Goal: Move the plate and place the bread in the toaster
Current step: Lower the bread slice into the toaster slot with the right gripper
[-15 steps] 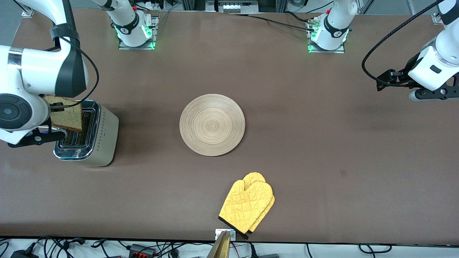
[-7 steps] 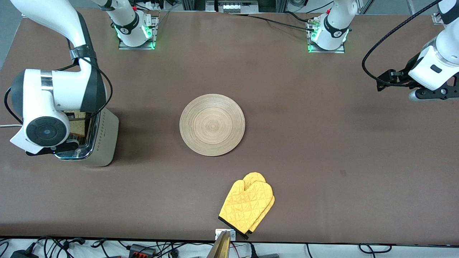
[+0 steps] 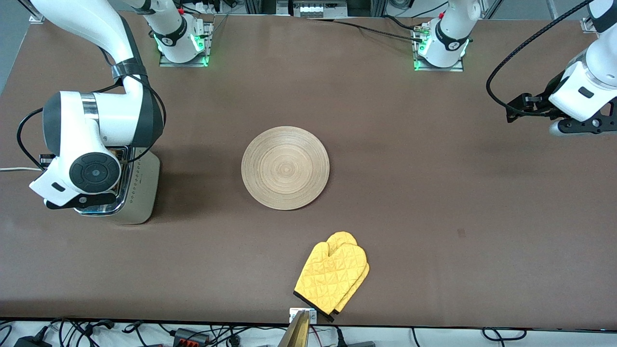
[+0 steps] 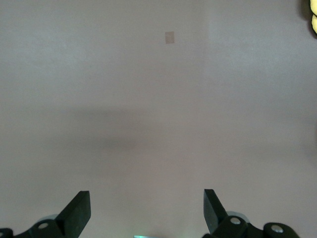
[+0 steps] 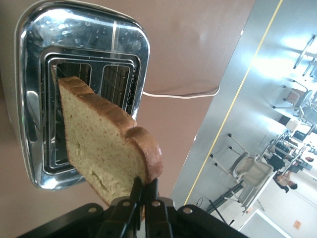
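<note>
The toaster stands at the right arm's end of the table, mostly under the right arm's wrist. In the right wrist view its chrome top and dark slots show. My right gripper is shut on the crust of the bread and holds the slice tilted, just over the slots. The bread is hidden in the front view. The plate lies bare at the table's middle. My left gripper is open and empty over bare table at the left arm's end, waiting.
A yellow oven mitt lies near the table's front edge, nearer the camera than the plate; its tip shows in the left wrist view. The toaster's white cord runs off the table's end.
My right arm has swung toward the table's middle and come over the toaster with the bread; the slice, visible before in the front view, is now hidden under the wrist. The left arm is still.
</note>
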{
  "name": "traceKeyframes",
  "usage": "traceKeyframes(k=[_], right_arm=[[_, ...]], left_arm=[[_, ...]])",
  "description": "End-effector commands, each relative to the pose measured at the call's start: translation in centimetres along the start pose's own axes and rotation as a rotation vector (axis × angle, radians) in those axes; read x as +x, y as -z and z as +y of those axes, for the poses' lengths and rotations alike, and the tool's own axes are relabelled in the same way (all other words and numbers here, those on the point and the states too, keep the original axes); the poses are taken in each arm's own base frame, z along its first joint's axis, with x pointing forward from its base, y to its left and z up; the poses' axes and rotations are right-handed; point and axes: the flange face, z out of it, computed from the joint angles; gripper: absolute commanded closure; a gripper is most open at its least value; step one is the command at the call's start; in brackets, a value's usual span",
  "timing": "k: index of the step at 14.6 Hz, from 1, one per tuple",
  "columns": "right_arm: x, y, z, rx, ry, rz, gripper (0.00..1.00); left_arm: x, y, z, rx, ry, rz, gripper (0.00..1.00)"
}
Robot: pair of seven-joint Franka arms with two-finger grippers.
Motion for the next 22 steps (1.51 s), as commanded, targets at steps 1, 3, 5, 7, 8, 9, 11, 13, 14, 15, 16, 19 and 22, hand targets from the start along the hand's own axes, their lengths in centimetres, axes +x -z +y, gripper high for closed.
traceKeyframes(k=[1,3,5,7,8,9,11,13,14,15,16,19,22], right_arm=[[-0.1,0.3,-0.3,-0.013,-0.037,-0.013,1.0],[-0.7,0.3,-0.3,-0.02,-0.039,-0.046,1.0],[-1.0,0.3,-0.5,-0.025,-0.048,-0.063,1.0],[-0.8,0.2,-0.7,-0.025,-0.058,-0.06,1.0],[-0.8,0.2,-0.8,-0.026,-0.058,-0.059,1.0],[-0.7,0.1,-1.0,-0.027,-0.056,-0.061,1.0],[-0.4,-0.1,-1.2,-0.023,-0.055,-0.063,1.0],[-0.1,-0.3,-1.5,-0.02,-0.059,-0.057,1.0],[-0.1,-0.4,-1.5,-0.015,-0.073,-0.06,1.0],[0.0,-0.4,-1.7,-0.007,-0.071,-0.062,1.0],[0.1,-0.6,-1.9,-0.005,-0.067,-0.065,1.0],[0.3,-0.6,-1.8,-0.003,-0.069,-0.056,1.0],[0.5,-0.4,-2.0,-0.003,-0.069,-0.037,1.0]], left_arm=[[-0.8,0.5,0.1,-0.018,-0.017,0.009,0.0],[-0.8,0.5,0.1,-0.018,-0.017,0.009,0.0],[-0.8,0.4,0.1,-0.018,-0.019,0.007,0.0],[-0.8,0.5,0.1,-0.018,-0.019,0.009,0.0],[-0.8,0.5,0.1,-0.018,-0.017,0.009,0.0],[-0.8,0.4,0.1,-0.018,-0.017,0.009,0.0],[-0.8,0.4,0.1,-0.018,-0.019,0.004,0.0],[-0.8,0.3,0.1,-0.017,-0.019,0.003,0.0],[-0.9,0.4,0.1,-0.017,-0.019,0.004,0.0],[-0.8,0.3,0.1,-0.018,-0.017,0.003,0.0],[-0.9,0.4,0.1,-0.017,-0.019,0.004,0.0],[-0.8,0.3,0.1,-0.018,-0.017,0.003,0.0],[-0.8,0.3,0.1,-0.018,-0.017,0.003,0.0]])
